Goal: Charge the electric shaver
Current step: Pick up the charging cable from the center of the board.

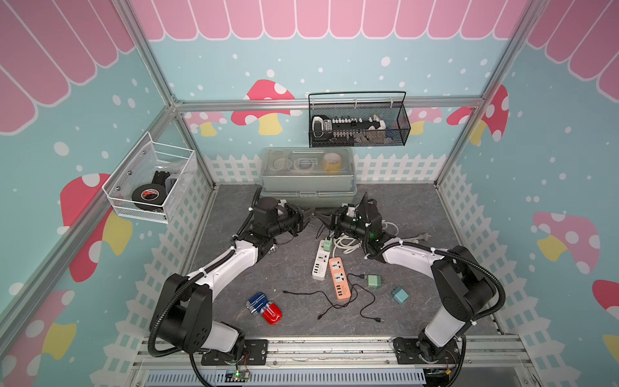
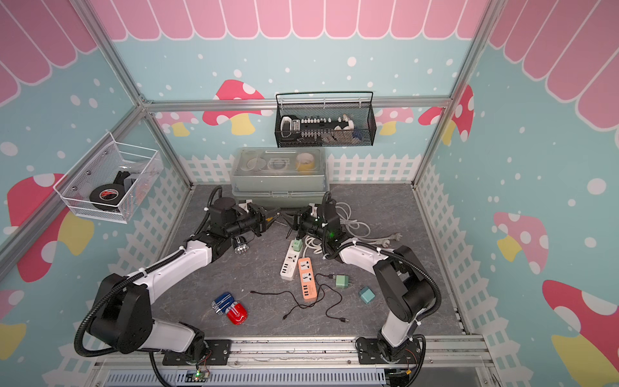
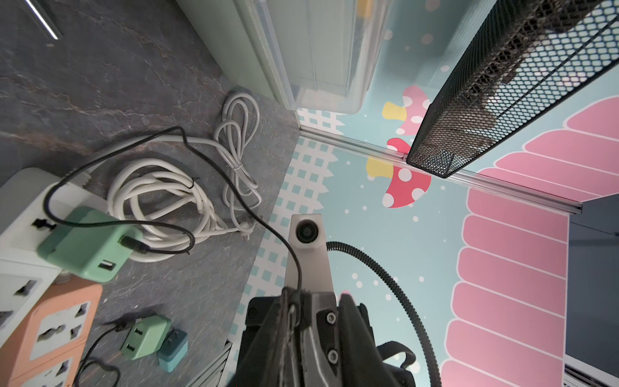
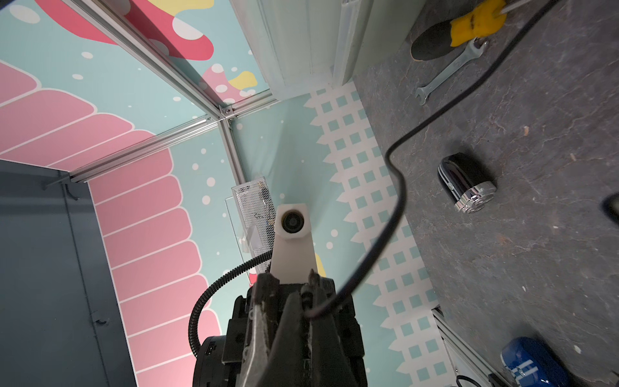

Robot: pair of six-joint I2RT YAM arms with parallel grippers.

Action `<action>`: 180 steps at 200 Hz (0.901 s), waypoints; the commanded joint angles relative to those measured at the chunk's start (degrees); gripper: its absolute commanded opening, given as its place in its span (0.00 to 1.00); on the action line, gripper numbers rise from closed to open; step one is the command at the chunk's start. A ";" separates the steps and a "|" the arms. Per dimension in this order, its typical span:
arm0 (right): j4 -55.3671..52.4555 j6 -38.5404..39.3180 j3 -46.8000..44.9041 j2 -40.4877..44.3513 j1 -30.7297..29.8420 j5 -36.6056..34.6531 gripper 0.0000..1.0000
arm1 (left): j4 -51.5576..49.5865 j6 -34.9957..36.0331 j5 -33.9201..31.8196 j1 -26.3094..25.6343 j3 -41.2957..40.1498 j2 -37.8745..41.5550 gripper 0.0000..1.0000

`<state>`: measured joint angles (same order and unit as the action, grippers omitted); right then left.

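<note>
Grey stone-look counter (image 1: 254, 278), inside a booth papered with pink and teal mushrooms. Both arms reach to the far middle, and their tips meet just in front of a pale lidded box (image 1: 308, 191) at the back wall.

Right hand (image 1: 324, 219): closed, with the free end of a thin black cable (image 4: 399, 194) pinched at its tips.

Left hand (image 1: 307, 214): tips at the same spot, facing the right hand. Its fingers are slightly apart.

Cable: the other end is plugged into a green charger (image 3: 90, 244). The charger sits at the far end of a white power strip (image 1: 320, 263), right of centre. The slack loops over the counter between charger and hands. An orange power strip (image 1: 339, 278) lies just beside the white one, on its near right. White cords (image 3: 160, 197) lie coiled beyond the charger, partly under the right arm.

Shaver (image 4: 466, 183): black body, chrome head. It lies on its side on the counter, left of centre, just beside the left arm and apart from the cable end. From above, only the chrome head shows past the arm.

Also noted:
- A wrench (image 4: 449, 72) and a yellow-and-black tool (image 4: 475, 20) lie on the counter near the box, farther back than the shaver.
- Two loose plugs, one green (image 1: 375, 280) and one teal (image 1: 400, 295), lie near right.
</note>
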<state>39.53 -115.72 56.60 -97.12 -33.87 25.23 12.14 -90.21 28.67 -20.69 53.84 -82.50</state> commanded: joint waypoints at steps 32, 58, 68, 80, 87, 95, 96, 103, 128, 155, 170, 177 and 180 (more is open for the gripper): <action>0.77 -0.41 0.20 0.94 -0.70 -1.50 0.00 | -2.11 2.07 -2.96 -1.21 1.09 0.13 0.25; 0.75 -0.97 -0.39 1.41 -0.99 -2.60 0.00 | -3.05 3.15 -6.06 -1.99 1.31 0.34 0.25; 0.70 -1.23 -0.52 1.66 -1.26 -3.06 0.00 | -2.72 3.28 -7.38 -2.16 0.90 0.44 0.22; 0.54 -1.32 -0.80 2.00 -1.49 -3.66 0.00 | -1.75 3.29 -8.83 -2.33 0.44 0.35 0.19; 0.46 -1.46 -1.11 2.27 -1.70 -4.16 0.00 | -1.51 3.43 -9.79 -2.51 0.38 0.32 0.18; 0.44 -1.59 -1.29 2.43 -1.82 -4.55 0.00 | -1.55 3.72 -10.83 -2.52 0.45 0.23 0.15; 0.40 -1.56 -1.30 2.40 -1.86 -4.61 0.00 | -1.53 3.72 -10.96 -2.52 0.46 0.23 0.14; 0.50 -1.61 -1.27 2.48 -2.00 -4.77 0.00 | -1.12 3.82 -12.02 -2.52 0.38 0.23 0.12; 0.63 -1.94 -1.70 2.55 -2.42 -5.90 0.00 | 0.44 3.49 -13.45 -4.31 1.09 -0.78 0.10; 1.60 -2.18 -1.67 2.40 -2.56 -6.99 0.00 | 0.51 3.23 -13.38 -5.37 1.79 -1.79 0.10; 1.63 -2.34 -1.64 2.43 -2.56 -7.36 0.00 | 0.46 3.11 -13.31 -5.59 1.53 -1.79 0.10; 1.61 -2.38 -1.49 2.33 -2.58 -7.39 0.00 | 0.43 3.19 -13.37 -5.59 1.45 -1.74 0.10; 1.62 -2.33 -1.41 2.24 -2.57 -7.33 0.00 | 0.38 3.15 -13.37 -5.59 1.44 -1.71 0.10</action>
<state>39.27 -116.92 55.44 -96.01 -35.86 19.05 11.44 -87.64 16.32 -25.80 54.04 -83.64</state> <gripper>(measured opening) 0.055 0.104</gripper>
